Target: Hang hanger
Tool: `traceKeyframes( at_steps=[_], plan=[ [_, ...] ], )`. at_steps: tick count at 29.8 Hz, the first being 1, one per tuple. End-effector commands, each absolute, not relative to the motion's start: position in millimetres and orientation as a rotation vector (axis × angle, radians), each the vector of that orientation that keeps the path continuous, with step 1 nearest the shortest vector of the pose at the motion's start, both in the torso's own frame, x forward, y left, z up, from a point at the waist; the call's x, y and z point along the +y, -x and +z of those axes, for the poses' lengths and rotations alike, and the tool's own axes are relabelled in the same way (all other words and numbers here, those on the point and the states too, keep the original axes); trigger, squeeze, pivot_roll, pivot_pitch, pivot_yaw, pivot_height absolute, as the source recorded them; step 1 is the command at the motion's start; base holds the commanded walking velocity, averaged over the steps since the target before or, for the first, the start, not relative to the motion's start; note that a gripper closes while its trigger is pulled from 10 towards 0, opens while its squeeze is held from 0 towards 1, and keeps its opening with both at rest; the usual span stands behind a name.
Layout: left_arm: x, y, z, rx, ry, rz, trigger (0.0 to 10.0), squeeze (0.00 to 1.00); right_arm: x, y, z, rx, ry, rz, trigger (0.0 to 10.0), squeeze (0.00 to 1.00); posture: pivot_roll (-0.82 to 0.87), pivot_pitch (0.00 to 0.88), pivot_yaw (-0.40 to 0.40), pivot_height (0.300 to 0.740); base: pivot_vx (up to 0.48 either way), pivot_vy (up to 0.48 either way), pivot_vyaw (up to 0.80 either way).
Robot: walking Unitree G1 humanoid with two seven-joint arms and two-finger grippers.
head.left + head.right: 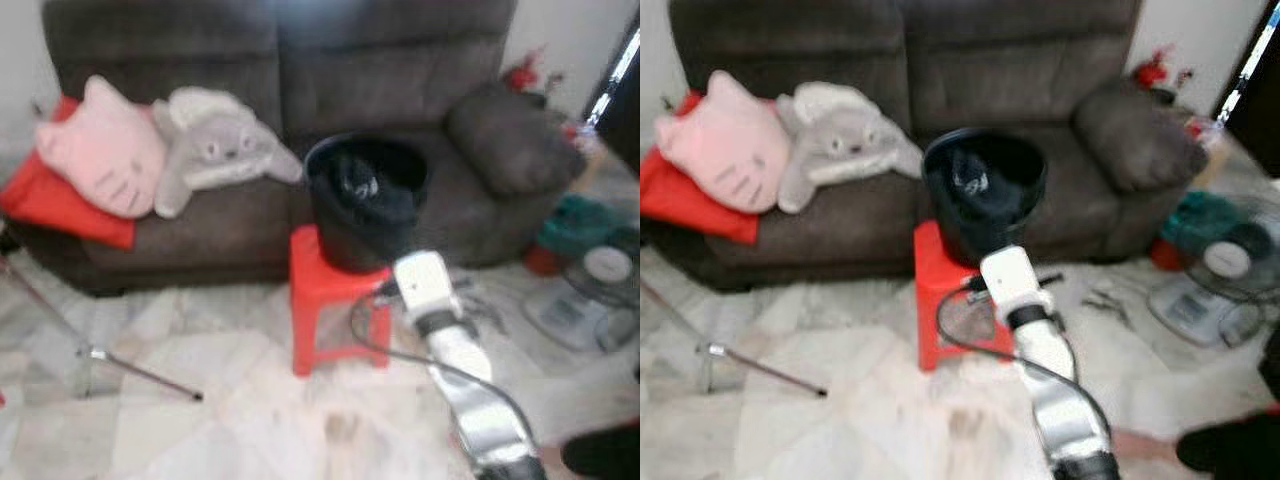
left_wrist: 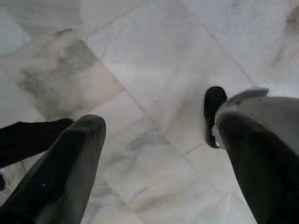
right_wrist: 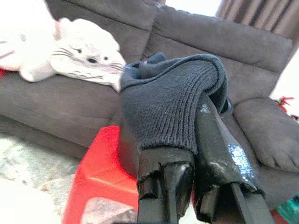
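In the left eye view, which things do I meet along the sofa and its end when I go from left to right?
Red cushion → pink cat pillow → grey plush toy → black bucket on the red stool → sofa armrest → fan on the floor.

- Head views are blurred; what lies in the black bucket [image 1: 366, 200] is a dark, unreadable heap.
- Dark knit cloth [image 3: 170, 102] hides the right gripper's [image 3: 196, 186] fingertips.
- The sofa's [image 1: 1020, 70] top is cut off.
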State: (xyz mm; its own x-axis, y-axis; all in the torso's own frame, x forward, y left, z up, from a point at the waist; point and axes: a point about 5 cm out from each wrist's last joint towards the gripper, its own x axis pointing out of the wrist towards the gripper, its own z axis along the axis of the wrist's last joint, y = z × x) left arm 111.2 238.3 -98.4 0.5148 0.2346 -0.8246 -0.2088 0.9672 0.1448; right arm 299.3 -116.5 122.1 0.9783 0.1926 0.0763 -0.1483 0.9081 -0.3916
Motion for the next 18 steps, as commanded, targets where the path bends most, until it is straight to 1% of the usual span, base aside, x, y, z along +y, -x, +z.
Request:
traceKeyframes(
  at_steps=[1,3,7,11,13,18],
  plan=[
    [235.9,-107.2,-100.3,1.01,-0.017,0.274,10.0,0.0,-119.6,-299.9,122.7,-0.116,0.404,0.173,10.0,0.0,-0.17,0.0,0.079,0.74,-0.315,0.0,0.0],
    [235.8,-107.0,-100.4,1.011,-0.018,0.274,10.0,0.0,-119.6,-299.8,120.4,-0.103,0.41,0.179,10.0,0.0,-0.17,0.0,0.078,0.74,-0.311,0.0,0.0],
    [235.7,-106.9,-100.4,1.011,-0.019,0.269,10.0,0.0,-124.1,-297.8,101.4,-0.013,0.44,0.202,10.0,0.0,-0.17,0.0,0.079,0.74,-0.311,0.0,0.0],
    [235.7,-106.8,-100.4,1.011,-0.02,0.268,10.0,0.0,-125.0,-297.1,97.9,0.002,0.445,0.207,10.0,0.0,-0.17,0.0,0.079,0.74,-0.311,0.0,0.0],
    [235.9,-106.5,-100.5,1.012,-0.023,0.268,10.0,0.0,-125.2,-293.2,85.8,0.057,0.476,0.244,10.0,0.0,-0.17,0.0,0.079,0.74,-0.315,0.0,0.0],
    [235.9,-106.7,-100.4,1.012,-0.029,0.264,10.0,0.0,-122.4,-290.7,77.6,0.104,0.474,0.303,10.0,0.0,-0.17,0.0,0.081,0.74,0.0,0.0,0.0]
  ],
)
